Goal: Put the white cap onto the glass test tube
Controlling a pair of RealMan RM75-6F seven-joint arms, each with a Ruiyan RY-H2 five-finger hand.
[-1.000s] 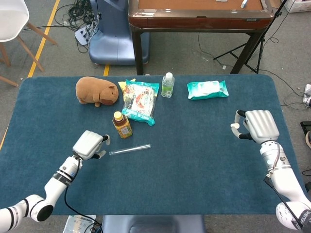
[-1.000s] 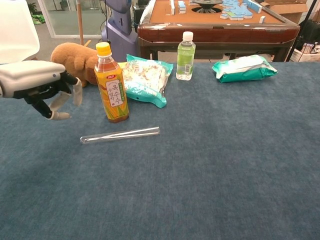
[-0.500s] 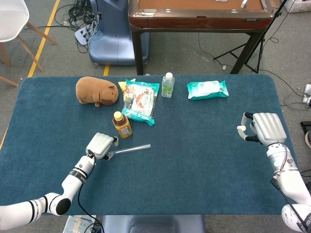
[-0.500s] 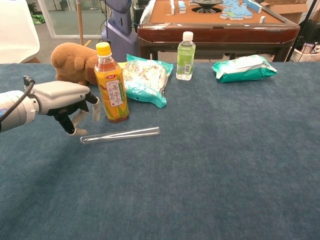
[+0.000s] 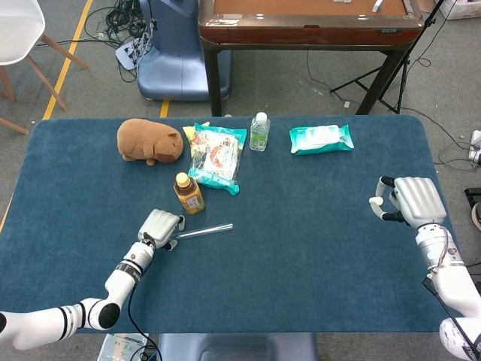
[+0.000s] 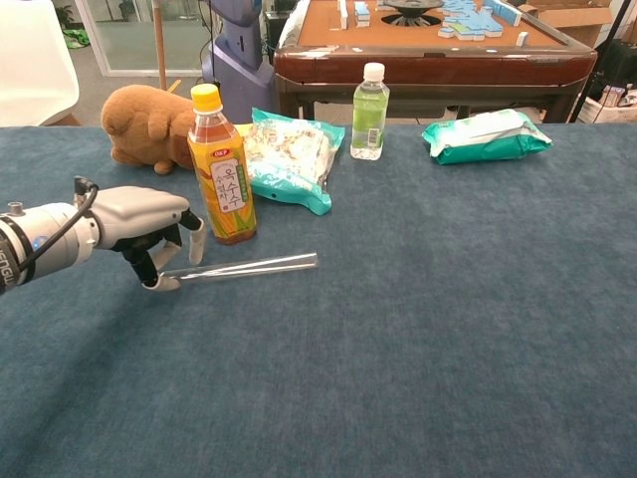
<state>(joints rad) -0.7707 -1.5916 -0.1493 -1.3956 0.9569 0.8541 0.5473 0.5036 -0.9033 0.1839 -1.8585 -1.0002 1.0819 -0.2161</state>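
The glass test tube [image 5: 207, 230] [image 6: 254, 266] lies flat on the blue table, pointing left to right, just in front of the tea bottle. My left hand [image 5: 160, 227] [image 6: 149, 224] is low at the tube's left end. Its fingers [image 6: 196, 245] curl down on either side of that end, and the tube still rests on the cloth. My right hand [image 5: 406, 201] hovers near the table's right edge, seen from the back with fingers curled under. A pale tip shows at its thumb side; I cannot tell whether that is the white cap. No cap lies on the table.
An orange tea bottle [image 5: 189, 193] [image 6: 221, 169] stands right behind the tube. Further back are a snack bag [image 5: 218, 156] [image 6: 289, 157], a brown plush [image 5: 149, 141] [image 6: 144, 124], a small water bottle [image 5: 259, 131] [image 6: 369, 113] and a wipes pack [image 5: 321, 138] [image 6: 486, 134].
My left hand has moved right and down to the tube's left end. My right hand has drifted outward and toward the table's near edge. The tube has not moved.
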